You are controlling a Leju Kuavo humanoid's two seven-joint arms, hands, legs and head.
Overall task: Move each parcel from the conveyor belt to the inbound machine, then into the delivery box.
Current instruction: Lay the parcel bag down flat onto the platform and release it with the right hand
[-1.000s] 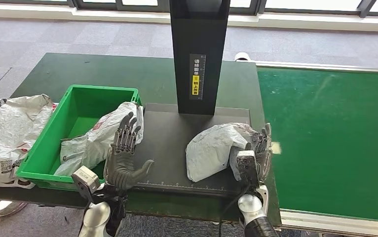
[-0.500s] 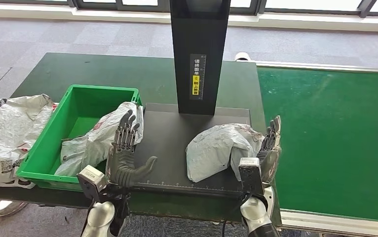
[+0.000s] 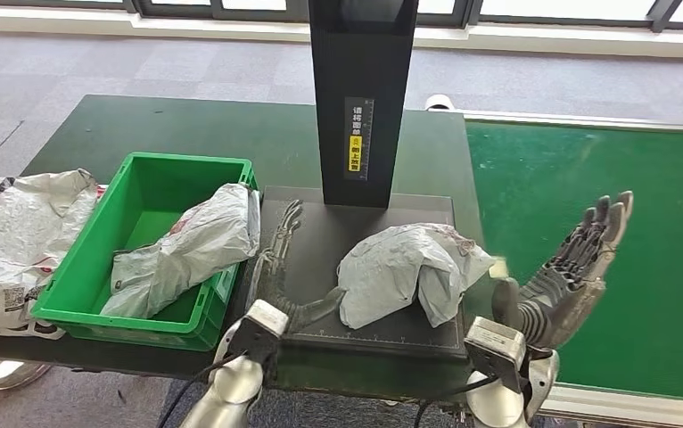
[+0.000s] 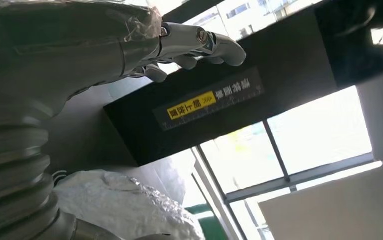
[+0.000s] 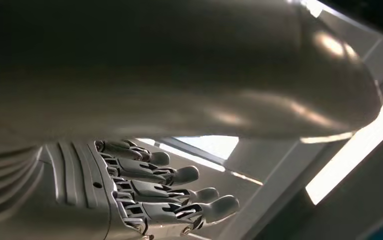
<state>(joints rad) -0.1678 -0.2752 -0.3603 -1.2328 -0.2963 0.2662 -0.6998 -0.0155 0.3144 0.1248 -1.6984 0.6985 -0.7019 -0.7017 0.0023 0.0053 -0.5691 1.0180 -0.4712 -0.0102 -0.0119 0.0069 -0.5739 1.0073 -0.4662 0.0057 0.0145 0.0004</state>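
- Crumpled white plastic mailer parcel (image 3: 407, 267) lies on the black flat platform of the inbound machine (image 3: 320, 241), at 6 o'clock from its black upright scanner column (image 3: 361, 98).
- Left hand (image 3: 283, 267): fingers spread, holding nothing, tilted up above the platform at 9 o'clock of the parcel, thumb near its edge.
- Right hand (image 3: 570, 276): released, fingers apart, raised over the green conveyor belt (image 3: 588, 232) at 3 o'clock of the parcel, apart from it.
- Green plastic delivery box (image 3: 151, 187) sits at 9 o'clock of the platform on the dark green bench (image 3: 186, 125); a second white mailer bag (image 3: 186, 250) drapes over its right wall.
- Judgement: next is the transfer. Close the left hand around bunched film, lift clear of the rim, release well inside the box.
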